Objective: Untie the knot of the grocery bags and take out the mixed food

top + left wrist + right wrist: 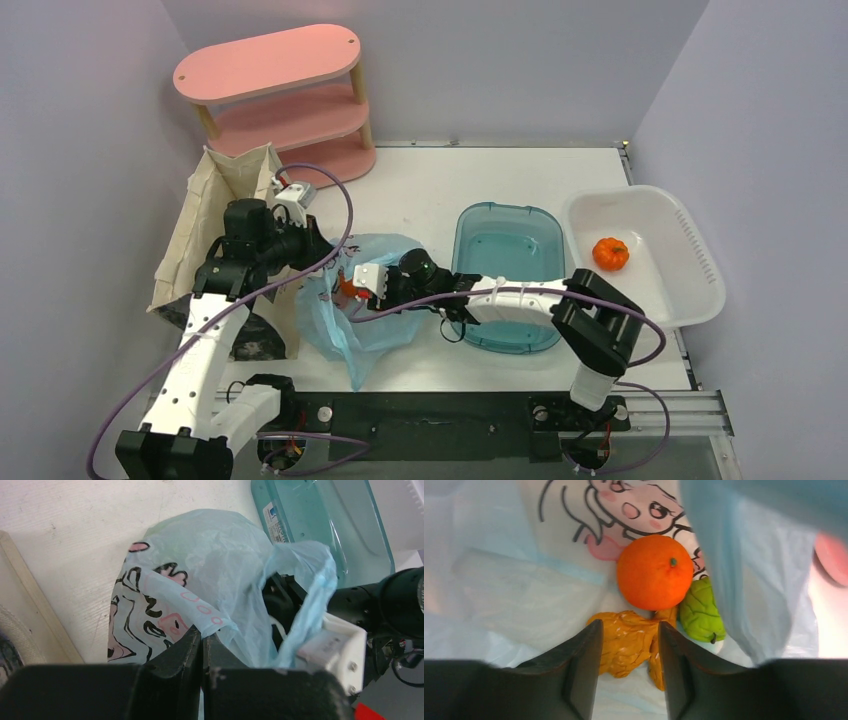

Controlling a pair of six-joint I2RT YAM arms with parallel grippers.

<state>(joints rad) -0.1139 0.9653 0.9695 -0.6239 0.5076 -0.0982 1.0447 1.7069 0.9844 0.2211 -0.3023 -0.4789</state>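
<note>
**GROCERY BAG (385, 335): NEAR EDGE OF TABLETOP, LEFT OF CENTRE**

Set between canvas tote (190, 230) and teal tub (510, 275). Pinched at the rim by left gripper (202, 637), jaws closed on plastic. Entered by right gripper (630, 627), jaws partly apart astride a golden-brown piece (624, 652); grip undeterminable. Inside: orange fruit (655, 572) touching green fruit (701, 612).

The grocery bag (220, 560) is thin, crinkly, translucent light-blue plastic film with printed doodles. Inside it, the orange fruit (655, 572) has smooth, finely dimpled skin, and the green fruit (701, 612) is matt and veined. The teal tub (508, 265) is glossy see-through plastic, the bench (420, 190) is matt white, and the tote (195, 215) is coarse beige cloth. The right pincer (629, 630) has matt black fingers (581, 670).
</note>
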